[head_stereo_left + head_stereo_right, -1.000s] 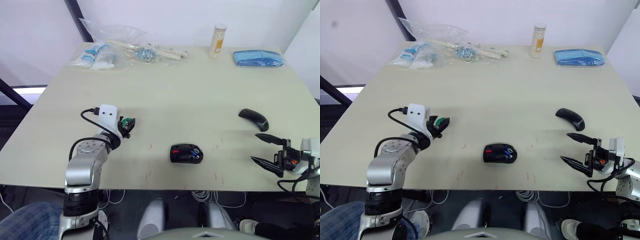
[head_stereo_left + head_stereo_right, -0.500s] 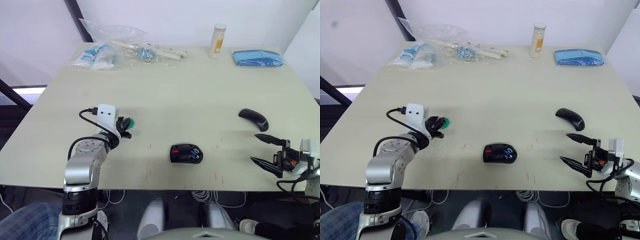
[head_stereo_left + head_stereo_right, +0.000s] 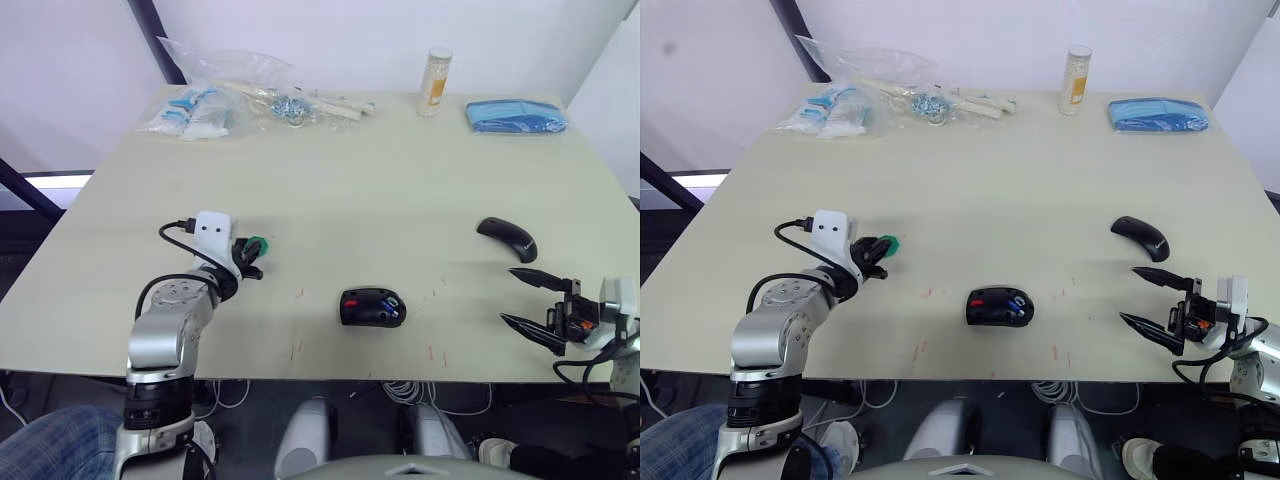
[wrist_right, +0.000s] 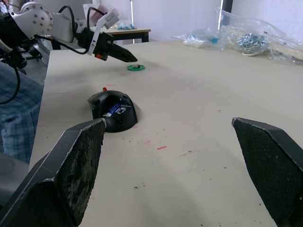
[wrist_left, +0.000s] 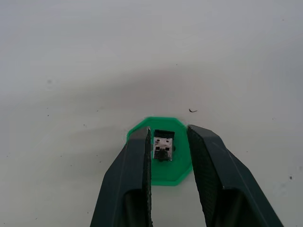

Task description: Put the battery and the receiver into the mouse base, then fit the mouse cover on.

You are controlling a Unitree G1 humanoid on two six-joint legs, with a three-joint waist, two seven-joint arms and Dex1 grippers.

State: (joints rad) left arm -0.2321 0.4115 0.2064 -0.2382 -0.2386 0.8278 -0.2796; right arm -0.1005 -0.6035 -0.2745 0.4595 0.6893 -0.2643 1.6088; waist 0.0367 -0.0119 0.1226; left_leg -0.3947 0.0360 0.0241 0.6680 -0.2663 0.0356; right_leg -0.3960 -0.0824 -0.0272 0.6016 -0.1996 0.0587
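The mouse base [image 3: 372, 306] lies open near the table's front middle, red patch showing, with the blue battery [image 3: 391, 304] in its compartment. The mouse cover [image 3: 508, 238] rests to its right. The tiny receiver [image 5: 164, 145] sits in a green disc [image 3: 259, 243] left of the base. My left gripper [image 5: 169, 135] is down over that disc, open, one finger on each side of the receiver with small gaps. My right gripper [image 3: 508, 294] hovers wide open at the table's front right, just in front of the cover, holding nothing.
Plastic bags of small parts [image 3: 225, 95] lie at the back left, a pale bottle [image 3: 436, 82] and a blue cloth pack [image 3: 514, 116] at the back right. A person's knee [image 3: 45, 445] shows below the front left edge.
My left gripper has turned and dipped closer onto the green disc, its fingers now straddling the receiver. The right arm, mouse base and cover have not moved.
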